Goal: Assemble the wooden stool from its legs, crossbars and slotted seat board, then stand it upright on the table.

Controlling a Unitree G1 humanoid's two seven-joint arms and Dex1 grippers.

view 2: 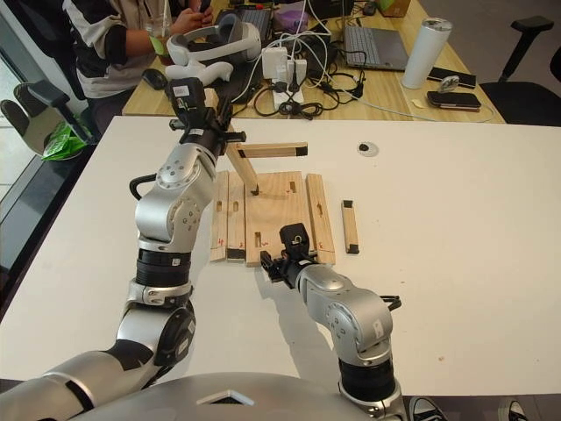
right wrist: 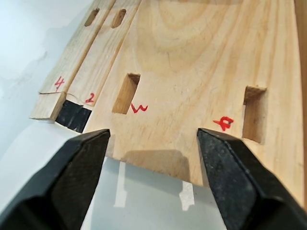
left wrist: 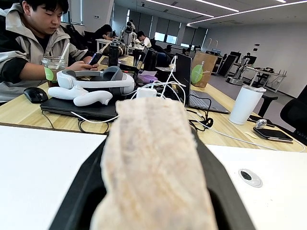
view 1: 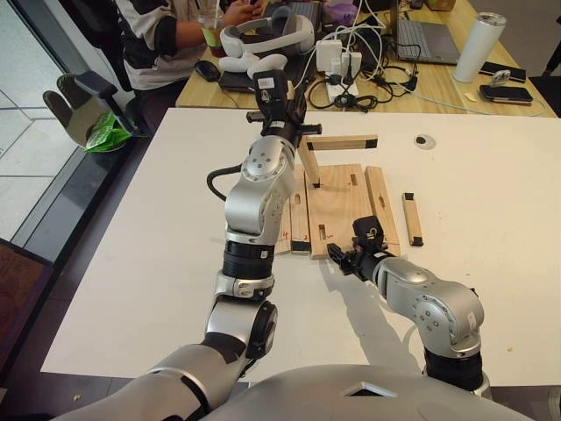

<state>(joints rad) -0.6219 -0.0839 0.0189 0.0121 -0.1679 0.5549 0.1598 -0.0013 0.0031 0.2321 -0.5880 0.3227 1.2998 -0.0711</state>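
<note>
Seat board [right wrist: 192, 72] flat; near edge inside wide-spread right claw [right wrist: 153, 137]

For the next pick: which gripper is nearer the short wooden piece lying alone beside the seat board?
Right. The right gripper is at the board's near edge, left of the piece; the left gripper is at the far edge.

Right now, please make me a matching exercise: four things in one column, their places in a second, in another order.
1. seat board
2. L-shaped leg and crossbar
3. loose crossbar
4. white tumbler

A. on the wooden desk behind
B. clamped in the left gripper
C. flat on the table, its near edge within the open right gripper
D. alone on the table, right of the board

Pairs: 1-C, 2-B, 3-D, 4-A
</note>
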